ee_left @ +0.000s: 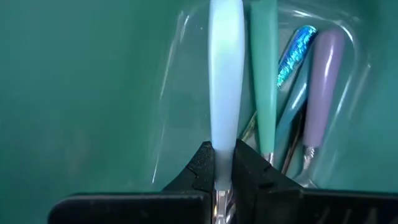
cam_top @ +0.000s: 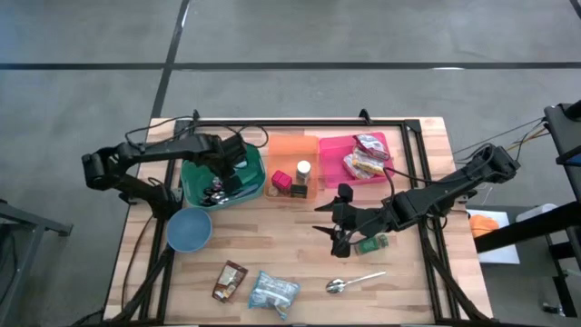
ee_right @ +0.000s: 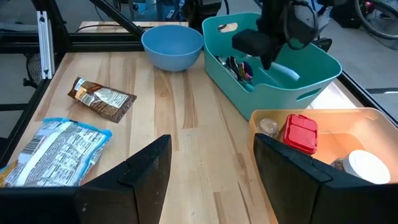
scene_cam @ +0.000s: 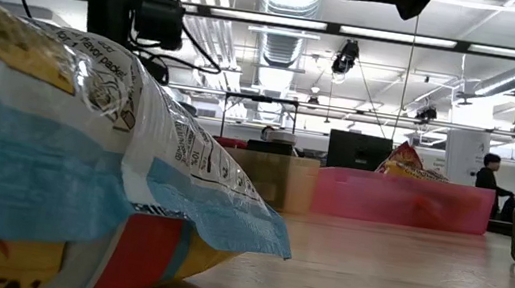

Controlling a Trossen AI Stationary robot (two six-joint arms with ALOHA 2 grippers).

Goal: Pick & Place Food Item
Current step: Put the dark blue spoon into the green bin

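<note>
My left gripper (cam_top: pixel 221 174) reaches down into the teal bin (cam_top: pixel 250 186), shut on a pale blue-handled utensil (ee_left: pixel 225 74). Other utensils with green, purple and shiny blue handles (ee_left: pixel 314 93) lie in the bin beside it. My right gripper (ee_right: pixel 211 174) hovers open above mid-table with nothing between its fingers. Food items lie flat on the wood: a brown packet (ee_right: pixel 99 96), a blue-and-white snack bag (ee_right: pixel 56 152) and a green-labelled jar (cam_top: pixel 372 243). My left gripper pinches the utensil between its two fingers at the neck (ee_left: pixel 222 163), where the pale blue handle meets the metal. The fingers come from above, pointing down, and the handle runs on away from them over the bin's floor. Whether the handle rests on the floor, I cannot tell.
A blue bowl (cam_top: pixel 189 229) stands near the teal bin. An orange bin (cam_top: pixel 295 168) holds a red-lidded jar (ee_right: pixel 300 134) and a white-lidded one; a pink bin (cam_top: pixel 363 159) holds snack bags. A metal spoon (cam_top: pixel 349 283) lies near the front edge.
</note>
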